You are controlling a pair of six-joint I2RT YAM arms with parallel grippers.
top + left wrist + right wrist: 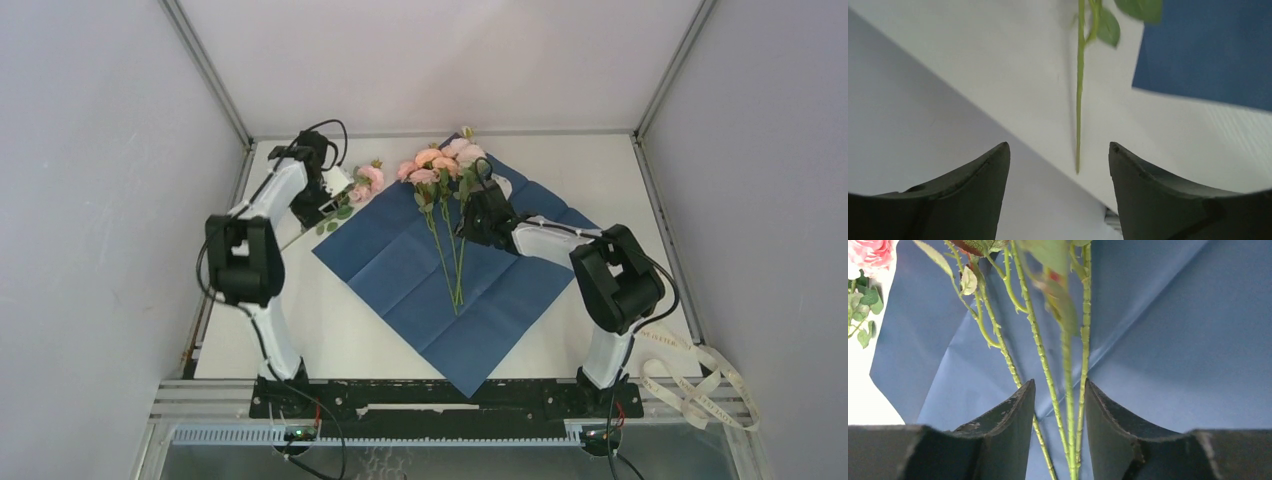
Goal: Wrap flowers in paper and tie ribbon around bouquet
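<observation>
Stems [1039,347] of the flowers [441,163] run straight through my right pincer [1059,385], blooms out beyond its tips and cut ends back toward my wrist. Its fingers stand part-way apart, straddling three stalks. Blue shows between stalks and fingers, so I judge nothing is clamped. Straddling them lets me gather the stalks into one line along the diagonal of the paper [1173,340] spread beneath.

My left pincer [1059,146] hangs with its fingers wide apart, holding nothing. A stray rose stem [1079,100] lies on the white table [998,60] just ahead of the gap, cut end pointing at me, lined up for a pinch. The paper's edge is off to its right. I judge this rose needs carrying over to the bunch.

The ribbon [700,385] lies looped well behind my right pincer, beside that arm's base, out of the way until tying. Its print is too small to read, and no other writing shows.
</observation>
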